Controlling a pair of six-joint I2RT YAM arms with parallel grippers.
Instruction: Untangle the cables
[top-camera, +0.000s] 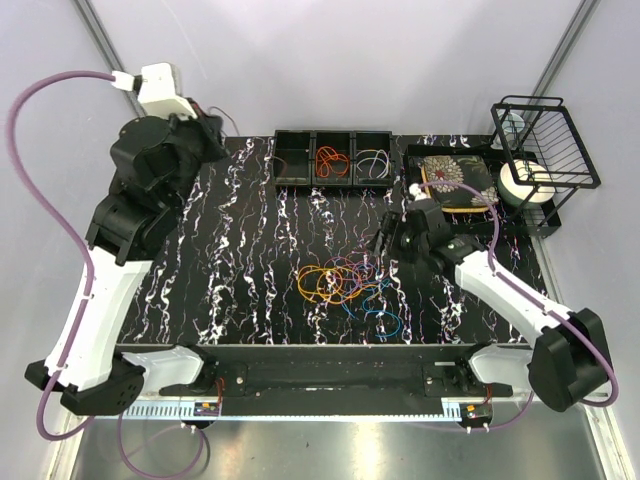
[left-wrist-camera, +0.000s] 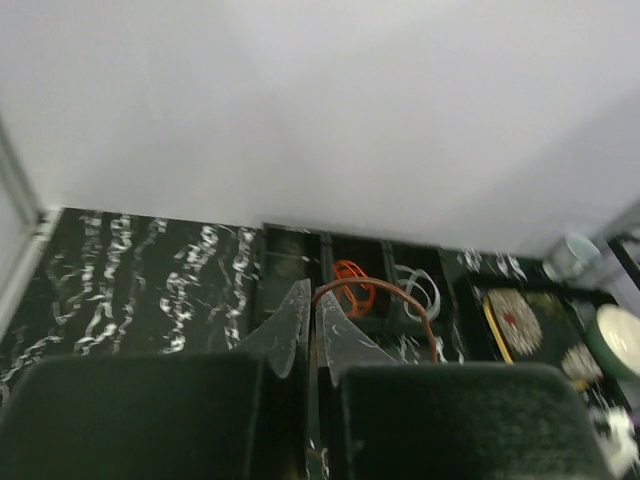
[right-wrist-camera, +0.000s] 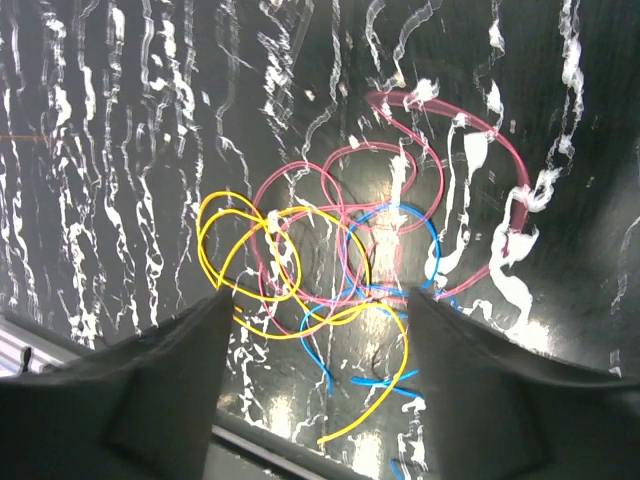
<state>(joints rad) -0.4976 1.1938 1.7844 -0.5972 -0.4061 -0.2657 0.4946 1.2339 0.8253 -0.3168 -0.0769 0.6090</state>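
The dark fingers (right-wrist-camera: 150, 390) of the right tool (right-wrist-camera: 320, 292) fill the bottom of its wrist view. They stand wide apart with nothing between them, above the cables (top-camera: 338, 280), which lie tangled near the middle of the black, white-veined bench (top-camera: 250, 250). A yellow cable (right-wrist-camera: 215, 205), a pink cable (right-wrist-camera: 522, 195) and a blue cable (right-wrist-camera: 425, 225) loop over one another there. The two fingers cover the lower edges of the tangle, and a blue strand is cut off at the bottom of the frame. From above, orange and purple loops show in the same heap, with one blue loop (top-camera: 386, 322) just on its near side.

The left tool (left-wrist-camera: 311, 292) is raised high over the far left of the bench. Its fingertips are pressed together on the end of a red-brown cable (left-wrist-camera: 395, 290), which arches away to the right. The other end of this cable drops behind the tool's dark body. This wrist view is soft and blurred.

A three-part black tray (top-camera: 333, 180) sits at the far edge of the bench. An orange cable (top-camera: 328, 160) lies in its middle part and a pale cable (top-camera: 373, 163) in its right part. What its left part holds I cannot make out.

Small coloured tags (top-camera: 207, 406) on the base rail are too small to read.
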